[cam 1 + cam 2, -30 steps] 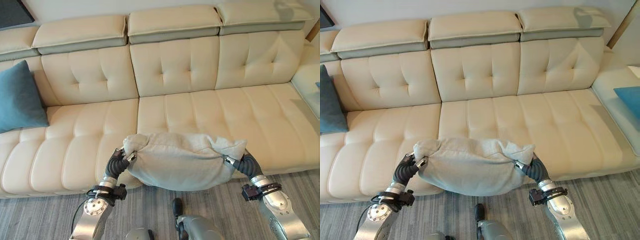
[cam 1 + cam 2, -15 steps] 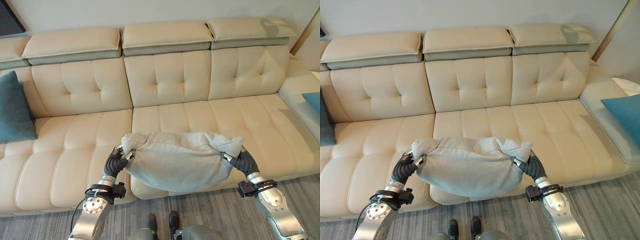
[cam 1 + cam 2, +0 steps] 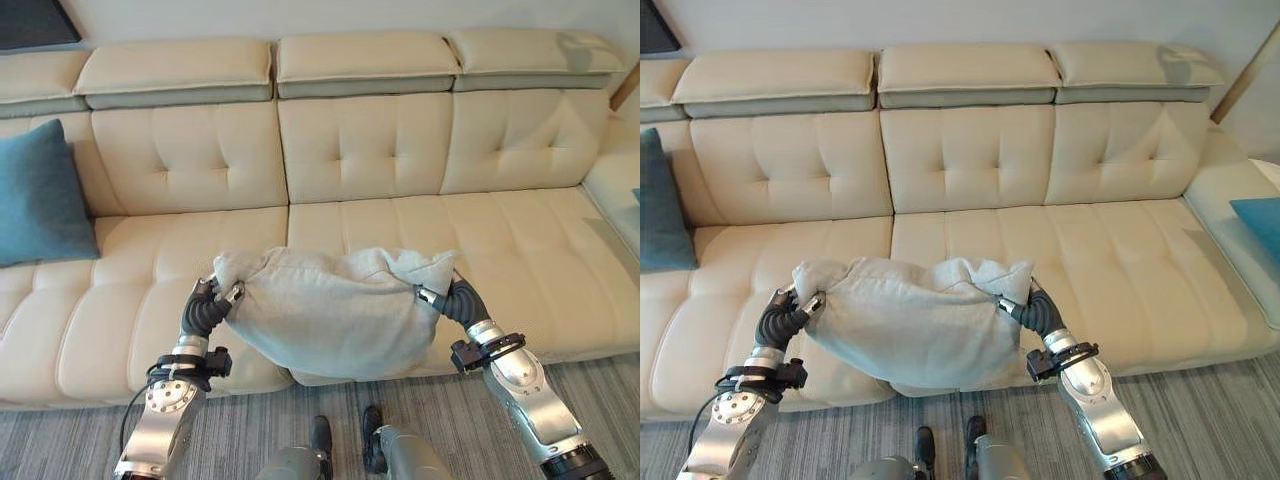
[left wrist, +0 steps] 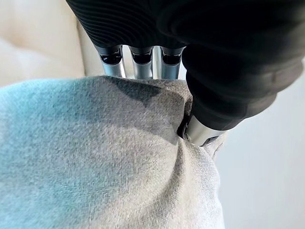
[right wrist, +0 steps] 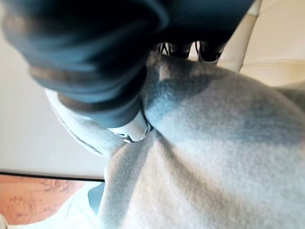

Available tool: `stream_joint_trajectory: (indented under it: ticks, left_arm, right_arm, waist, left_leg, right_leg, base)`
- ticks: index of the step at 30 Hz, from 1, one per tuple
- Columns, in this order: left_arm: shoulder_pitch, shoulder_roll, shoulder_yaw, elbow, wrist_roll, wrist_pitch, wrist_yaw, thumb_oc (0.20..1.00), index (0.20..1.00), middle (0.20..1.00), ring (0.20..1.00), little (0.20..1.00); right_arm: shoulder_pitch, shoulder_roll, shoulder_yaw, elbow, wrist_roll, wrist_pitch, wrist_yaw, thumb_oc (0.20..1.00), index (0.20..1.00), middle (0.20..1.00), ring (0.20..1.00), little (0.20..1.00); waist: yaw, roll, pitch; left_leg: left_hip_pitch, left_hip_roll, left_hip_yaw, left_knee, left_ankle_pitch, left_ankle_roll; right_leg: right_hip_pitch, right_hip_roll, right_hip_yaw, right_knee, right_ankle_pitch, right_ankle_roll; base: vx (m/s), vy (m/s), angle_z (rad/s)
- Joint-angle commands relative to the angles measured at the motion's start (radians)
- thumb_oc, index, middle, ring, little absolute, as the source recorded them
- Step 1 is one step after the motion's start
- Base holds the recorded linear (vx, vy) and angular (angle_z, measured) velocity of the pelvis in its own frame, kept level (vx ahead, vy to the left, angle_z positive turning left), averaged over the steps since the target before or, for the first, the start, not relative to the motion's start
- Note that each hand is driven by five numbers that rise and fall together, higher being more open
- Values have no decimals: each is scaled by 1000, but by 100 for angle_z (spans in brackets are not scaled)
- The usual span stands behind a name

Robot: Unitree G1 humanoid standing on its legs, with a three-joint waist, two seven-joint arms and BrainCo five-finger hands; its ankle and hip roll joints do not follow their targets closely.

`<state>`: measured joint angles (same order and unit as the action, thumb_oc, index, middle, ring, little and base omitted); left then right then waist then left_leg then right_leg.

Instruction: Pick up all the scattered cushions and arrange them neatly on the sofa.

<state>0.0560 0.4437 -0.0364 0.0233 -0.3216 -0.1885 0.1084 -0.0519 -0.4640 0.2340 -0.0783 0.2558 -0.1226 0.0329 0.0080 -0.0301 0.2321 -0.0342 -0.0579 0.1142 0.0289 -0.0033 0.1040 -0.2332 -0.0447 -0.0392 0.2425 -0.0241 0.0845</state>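
Observation:
A grey cushion (image 3: 335,310) hangs between both hands over the front edge of the cream sofa (image 3: 370,150). My left hand (image 3: 205,308) pinches its left corner, thumb and fingers closed on the cloth (image 4: 143,157). My right hand (image 3: 452,299) grips the right corner the same way, the fabric (image 5: 205,143) bunched under its thumb. A blue cushion (image 3: 40,195) leans upright against the sofa back at the far left. A second blue cushion (image 3: 1258,218) lies on the sofa's right-hand section.
The sofa seat (image 3: 500,240) behind the grey cushion is bare cream leather. Grey striped carpet (image 3: 80,440) runs along the sofa's front. A wooden strip (image 3: 1245,70) stands at the far right by the wall.
The whole picture has shifted, so the camera moved. Within it, both hands and the grey cushion sit a little further left and nearer the sofa's back.

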Motion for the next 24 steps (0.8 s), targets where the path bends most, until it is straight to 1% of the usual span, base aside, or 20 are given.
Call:
stream_joint_trajectory:
  ticks: [1,2,4,5,6,7,10,11,15,16,21,22,23,24]
  left_arm:
    - [-123,55,-30,-42,51,-119,35,200,200,200,200,200]
    - [-198,73,-50,-9,56,-129,61,200,200,200,200,200]
    - [-306,86,-84,48,45,-140,101,200,200,200,200,200]
    - [-307,86,-85,49,45,-140,101,200,200,200,200,200]
    - [-437,98,-124,119,26,-157,153,200,200,200,200,200]
    - [-515,109,-147,170,32,-159,193,200,200,200,200,200]
    - [-749,123,-225,302,33,-173,268,200,200,200,200,200]
    - [-803,124,-247,332,35,-173,287,200,200,200,200,200]
    - [-1052,118,-327,553,11,-186,351,200,200,200,200,200]
    - [-1092,123,-336,591,14,-189,369,200,200,200,200,200]
    - [-1257,143,-375,764,-3,-189,397,200,200,200,200,200]
    - [-1287,155,-379,796,-8,-190,400,391,391,391,391,391]
    - [-1322,164,-389,816,-11,-192,401,1000,1000,1000,1000,1000]
    - [-1344,172,-398,847,-15,-189,401,1000,1000,1000,1000,1000]
  right_arm:
    - [-236,75,31,-7,53,-129,-26,200,200,200,200,200]
    - [-326,83,57,48,65,-136,-57,200,200,200,200,200]
    - [-421,97,76,107,81,-143,-87,200,200,200,200,200]
    - [-422,97,76,108,82,-143,-86,200,200,200,200,200]
    - [-538,113,102,183,106,-148,-125,200,200,200,200,200]
    - [-609,111,114,241,116,-150,-155,200,200,200,200,200]
    - [-794,93,120,403,141,-164,-217,200,200,200,200,200]
    - [-841,86,126,445,146,-165,-234,200,200,200,200,200]
    - [-1052,49,165,657,187,-178,-288,200,200,200,200,200]
    - [-1097,48,177,705,192,-175,-300,200,200,200,200,200]
    - [-1271,27,224,851,223,-184,-333,200,200,200,200,200]
    - [-1306,13,230,876,228,-185,-345,294,294,294,294,294]
    - [-1337,5,235,902,230,-183,-349,561,561,561,561,561]
    - [-1363,-7,245,924,230,-182,-358,1000,1000,1000,1000,1000]
  waist:
    - [10,-50,-44]
    - [21,-54,-43]
    - [31,-56,-36]
    - [31,-56,-37]
    - [42,-57,-21]
    - [49,-55,-13]
    - [67,-48,18]
    - [71,-45,18]
    - [83,-35,62]
    - [86,-35,68]
    - [93,-33,100]
    - [94,-34,103]
    - [96,-38,105]
    - [98,-37,105]
  left_leg:
    - [28,-20,-26,83,-152,-63]
    - [-6,-21,-25,88,-150,-64]
    - [-48,-18,-30,93,-145,-69]
    - [-49,-18,-30,94,-145,-69]
    - [-99,-17,-34,101,-138,-74]
    - [-121,-19,-38,104,-134,-76]
    - [-187,-24,-51,120,-119,-86]
    - [-196,-24,-55,117,-113,-88]
    - [-249,-26,-67,124,-99,-100]
    - [-262,-25,-69,126,-96,-102]
    - [-318,-16,-67,128,-87,-111]
    - [-332,-16,-67,126,-83,-113]
    - [-349,-19,-67,124,-73,-114]
    - [-355,-15,-67,122,-74,-116]
  right_leg:
    - [43,-25,21,-142,77,49]
    - [38,-36,6,-164,93,48]
    - [13,-40,0,-173,100,49]
    - [12,-40,0,-173,100,49]
    - [-19,-47,-5,-179,108,49]
    - [-36,-50,-5,-181,111,49]
    - [-85,-56,-5,-176,122,50]
    - [-93,-58,-4,-178,123,52]
    - [-139,-61,4,-177,131,57]
    - [-149,-63,4,-179,134,58]
    - [-203,-58,-2,-184,146,66]
    - [-216,-58,-3,-189,150,69]
    - [-230,-61,-5,-194,158,70]
    - [-235,-58,-8,-196,157,72]
  base:
    - [25,-53,32]
    - [4,-69,20]
    - [-25,-69,13]
    - [-71,-69,17]
    - [-92,-58,11]
    - [-111,-71,8]
    - [-55,-47,12]
    - [-35,-42,11]
    - [-38,-42,9]
    - [-40,-37,12]
    - [-44,-43,7]
    - [-73,-46,2]
    - [-45,-40,0]
    - [-50,-42,-1]
